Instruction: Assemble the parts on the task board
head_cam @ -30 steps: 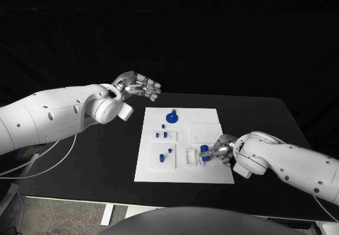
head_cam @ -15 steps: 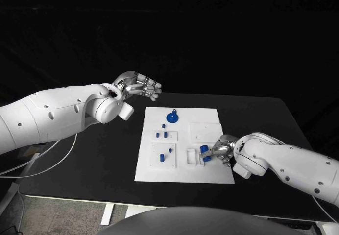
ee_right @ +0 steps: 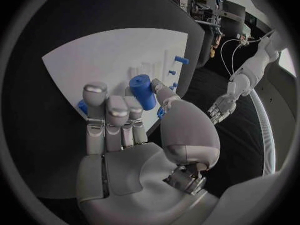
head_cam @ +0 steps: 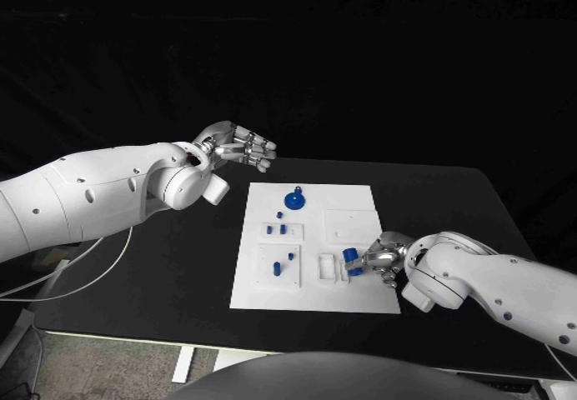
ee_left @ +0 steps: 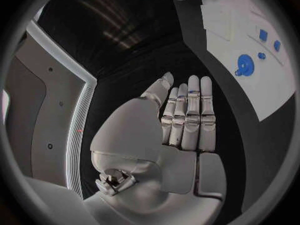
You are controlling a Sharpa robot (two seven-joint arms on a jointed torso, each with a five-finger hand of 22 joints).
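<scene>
Blue cylinder (ee_right: pixel 143 91) sits at the right hand (head_cam: pixel 383 261), pinched between thumb and fingers over the near right part of the task board (head_cam: pixel 357 202). In the right wrist view its long axis points away from the palm, out over the white plate; in the head view it stands roughly upright, slightly tilted. It hangs just beside the small white raised block (head_cam: pixel 327 266) on the board. Whether its lower end touches the board cannot be told.

Judgement: the coming move turns on the cylinder's lower end lining up with a seat in the board just below and to the left of the hand. The right hand is far nearer to that spot than the left.

Right arm reaches in low, wrist bent inward toward the board's middle.

Left hand (head_cam: pixel 238 147) hovers off the board's far left corner, above the black table (head_cam: pixel 457 200); fingers straight and pressed side by side, holding nothing. Other blue parts: a round knob (head_cam: pixel 293 199) near the far edge and small pegs (head_cam: pixel 279 227) in the left column.
</scene>
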